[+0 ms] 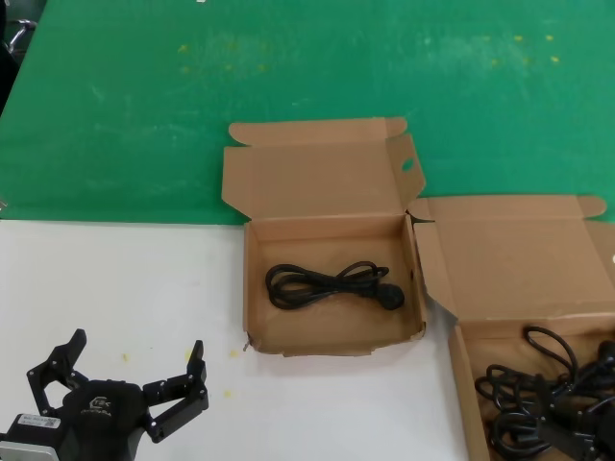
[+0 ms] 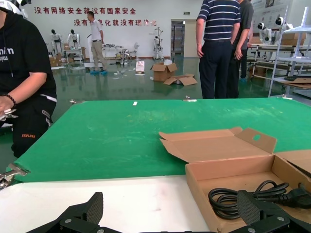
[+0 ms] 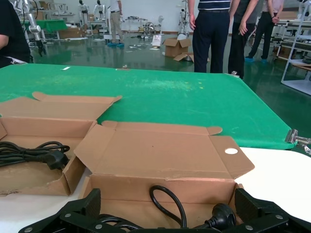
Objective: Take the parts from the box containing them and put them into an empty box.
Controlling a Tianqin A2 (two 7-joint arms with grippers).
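Transfer under way. One power cord (image 1: 332,285) already lies inside the receiving box (image 1: 332,288), which sits mid-worktop where the green mat (image 1: 307,106) meets the white surface (image 1: 125,288). The remaining cords (image 1: 553,403) are heaped in the source box (image 1: 524,317) at the right front corner.

Left gripper (image 1: 120,389) hovers at the left front corner, jaws apart and empty. Right gripper (image 3: 167,213) is poised over the source box, jaws apart with nothing between them.

Judged next move: lower the right gripper and close on a single coil, avoiding neighbouring loops.

Boxes are shallow matte cardboard with hinged lids; the cords are thin, rubbery and glossy black, with chunky plugs, and likely to snag one another.
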